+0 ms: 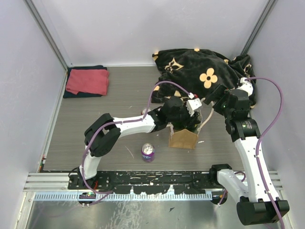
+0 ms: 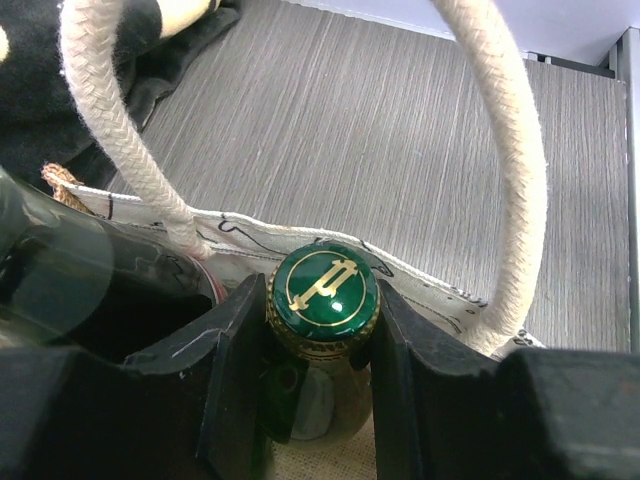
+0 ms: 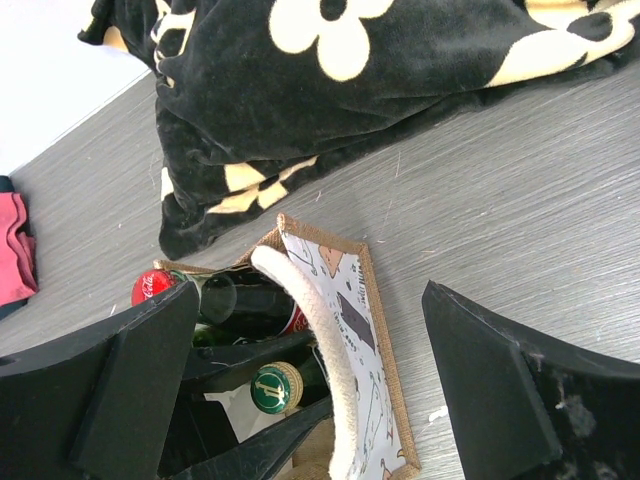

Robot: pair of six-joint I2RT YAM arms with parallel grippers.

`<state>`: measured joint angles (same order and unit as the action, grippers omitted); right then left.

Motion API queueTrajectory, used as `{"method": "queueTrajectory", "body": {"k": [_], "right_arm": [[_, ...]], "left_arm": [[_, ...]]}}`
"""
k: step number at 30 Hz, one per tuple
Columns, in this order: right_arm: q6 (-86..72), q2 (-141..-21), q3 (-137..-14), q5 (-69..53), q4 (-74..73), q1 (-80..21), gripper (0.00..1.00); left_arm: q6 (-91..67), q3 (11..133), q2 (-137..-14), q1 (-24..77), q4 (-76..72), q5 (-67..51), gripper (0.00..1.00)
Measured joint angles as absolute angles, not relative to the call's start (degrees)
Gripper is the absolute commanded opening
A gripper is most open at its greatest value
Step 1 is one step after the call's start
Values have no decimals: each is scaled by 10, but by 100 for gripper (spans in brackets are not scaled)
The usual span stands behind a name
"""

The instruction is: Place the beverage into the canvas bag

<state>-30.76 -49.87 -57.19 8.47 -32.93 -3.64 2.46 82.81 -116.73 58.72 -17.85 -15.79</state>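
Your left gripper is clenched on the green-capped glass bottle; the bottle's body sits inside the tan canvas bag, cap at its rim; right gripper spread wide, empty, at bag's 2 o'clock; purple can on grey counter, bag's 8 o'clock.

**Canvas bag**: small tan-brown tote with a printed cream lining, standing upright on the surface with its mouth open. Two cream rope handles arch above the rim.

**Beverage**: bottle with a green cap bearing a gold emblem, upright in the bag's mouth. Its neck is clamped by the left tool, and its cap sits near rim level.
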Motion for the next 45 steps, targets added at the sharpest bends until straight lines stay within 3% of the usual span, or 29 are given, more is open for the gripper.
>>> {"method": "queueTrajectory", "body": {"k": [3, 4, 9, 11, 14, 44, 45], "right_arm": [[-308, -499, -572, 84, -329, -36, 100], [-307, -499, -572, 84, -329, -36, 100], [-307, -499, -572, 82, -329, -36, 100], [-308, -499, -572, 82, -329, -36, 100], [-307, -499, -572, 82, -329, -36, 100], [-329, -488, -570, 67, -332, -36, 100], [-331, -486, -572, 66, -333, -36, 100]], "left_arm": [[26, 823, -1167, 588, -189, -157, 0], [27, 822, -1167, 588, -191, -157, 5], [28, 821, -1167, 588, -194, -157, 61], [29, 821, -1167, 588, -194, -157, 74], [30, 821, -1164, 590, -200, -158, 82], [19, 821, -1053, 597, -153, -149, 87], [19, 821, -1044, 597, -149, -147, 91]]}}
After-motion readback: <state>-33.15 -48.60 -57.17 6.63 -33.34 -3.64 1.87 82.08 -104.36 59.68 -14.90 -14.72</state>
